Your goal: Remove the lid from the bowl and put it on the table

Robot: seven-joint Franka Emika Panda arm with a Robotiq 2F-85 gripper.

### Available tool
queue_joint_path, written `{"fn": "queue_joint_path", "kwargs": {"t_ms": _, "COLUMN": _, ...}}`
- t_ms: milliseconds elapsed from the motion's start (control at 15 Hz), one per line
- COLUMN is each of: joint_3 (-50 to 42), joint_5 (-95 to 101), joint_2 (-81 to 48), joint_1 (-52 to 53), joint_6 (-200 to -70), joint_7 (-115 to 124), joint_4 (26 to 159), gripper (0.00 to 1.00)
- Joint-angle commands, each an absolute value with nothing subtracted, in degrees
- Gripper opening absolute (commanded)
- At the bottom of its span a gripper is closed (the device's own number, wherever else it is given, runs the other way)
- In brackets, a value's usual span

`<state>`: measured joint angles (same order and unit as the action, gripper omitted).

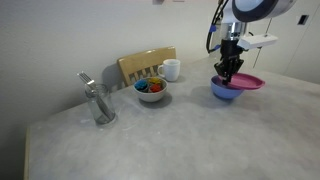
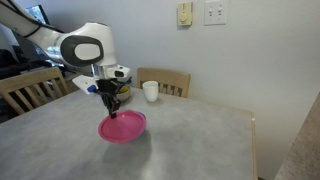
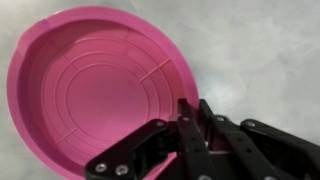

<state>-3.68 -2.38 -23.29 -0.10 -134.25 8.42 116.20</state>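
The pink lid (image 1: pixel 246 82) is tilted over the blue bowl (image 1: pixel 226 91), shifted toward one side of the rim. In an exterior view the lid (image 2: pixel 122 126) hides the bowl. My gripper (image 1: pixel 229 72) comes down from above and is shut on the lid's edge. In the wrist view the lid (image 3: pixel 95 85) fills the left of the frame, with my fingers (image 3: pixel 190 125) pinched on its rim. The grey speckled table (image 1: pixel 200 140) lies beneath and shows beside the lid in the wrist view (image 3: pixel 260 50).
A white bowl (image 1: pixel 151 90) with colourful contents, a white mug (image 1: pixel 171 69), a wooden chair (image 1: pixel 145 64) and a clear jar of metal utensils (image 1: pixel 99 104) stand further along the table. The mug (image 2: pixel 150 91) and chair (image 2: pixel 165 80) also show behind the arm.
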Motion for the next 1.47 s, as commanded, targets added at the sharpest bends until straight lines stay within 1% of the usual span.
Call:
{"fn": "queue_joint_path", "kwargs": {"t_ms": 0, "joint_3": -4.7, "joint_5": 1.3, "joint_2": -19.9, "joint_1": 0.8, "joint_6": -130.8, "joint_7": 11.1, "joint_4": 117.1, "gripper": 0.03}}
{"fn": "queue_joint_path", "kwargs": {"t_ms": 267, "joint_3": -5.1, "joint_5": 3.2, "joint_2": -18.5, "joint_1": -0.2, "joint_6": -130.7, "joint_7": 10.7, "joint_4": 117.8, "gripper": 0.03}}
{"fn": "queue_joint_path", "kwargs": {"t_ms": 667, "joint_3": -6.7, "joint_5": 2.9, "joint_2": -16.9, "joint_1": -3.7, "joint_6": -136.4, "joint_7": 4.1, "joint_4": 121.2, "gripper": 0.03}}
{"fn": "queue_joint_path", "kwargs": {"t_ms": 1133, "joint_3": -9.6, "joint_5": 3.8, "joint_2": -14.5, "joint_1": -10.5, "joint_6": -143.7, "joint_7": -11.4, "joint_4": 124.4, "gripper": 0.03}}
{"fn": "queue_joint_path", "kwargs": {"t_ms": 1400, "joint_3": -9.6, "joint_5": 0.9, "joint_2": -15.6, "joint_1": -15.9, "joint_6": -148.4, "joint_7": -22.2, "joint_4": 125.1, "gripper": 0.03}}
